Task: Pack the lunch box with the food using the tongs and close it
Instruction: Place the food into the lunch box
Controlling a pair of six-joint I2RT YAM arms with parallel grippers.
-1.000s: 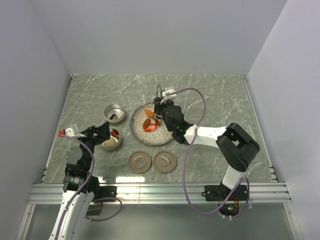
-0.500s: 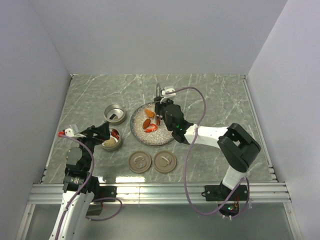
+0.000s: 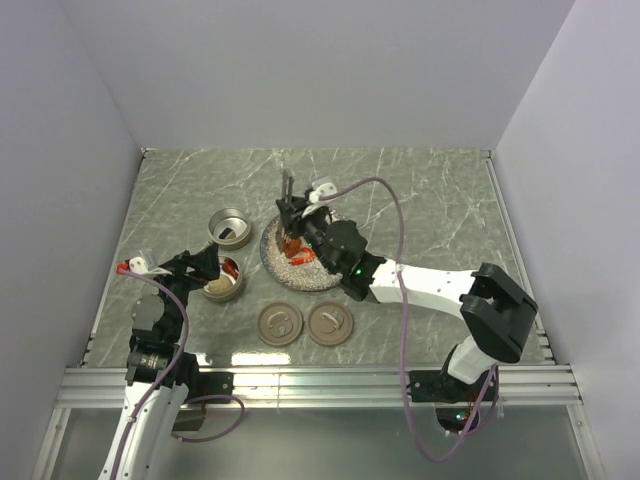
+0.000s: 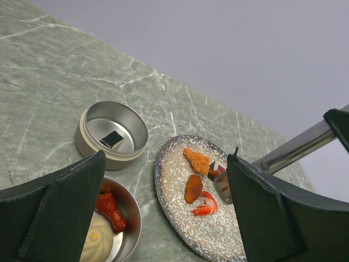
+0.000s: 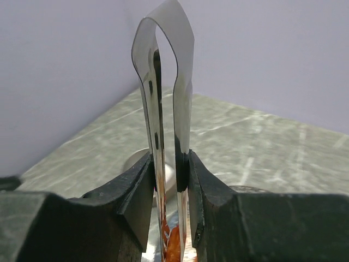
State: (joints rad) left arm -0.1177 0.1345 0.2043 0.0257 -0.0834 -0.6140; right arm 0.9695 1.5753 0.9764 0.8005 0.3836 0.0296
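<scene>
Only partway lol: got two food bits (image 4: 109, 210) in tin (image 4: 136, 219) at plate's (image 4: 212, 240) 8 o'clock, more on plate under tongs (image 5: 163, 82) pinched in right tool (image 5: 172, 174), left tool (image 3: 197, 266) gaping empty, lids (image 3: 280, 324) off at 6 o'clock.

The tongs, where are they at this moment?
In the top view, the tongs are clamped in the right gripper, their tips pointing down over the far left part of the speckled plate, near the table's middle.

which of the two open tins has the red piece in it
The nearer tin: it holds a red piece and pale bun, while the farther tin holds only a small dark square.
</scene>
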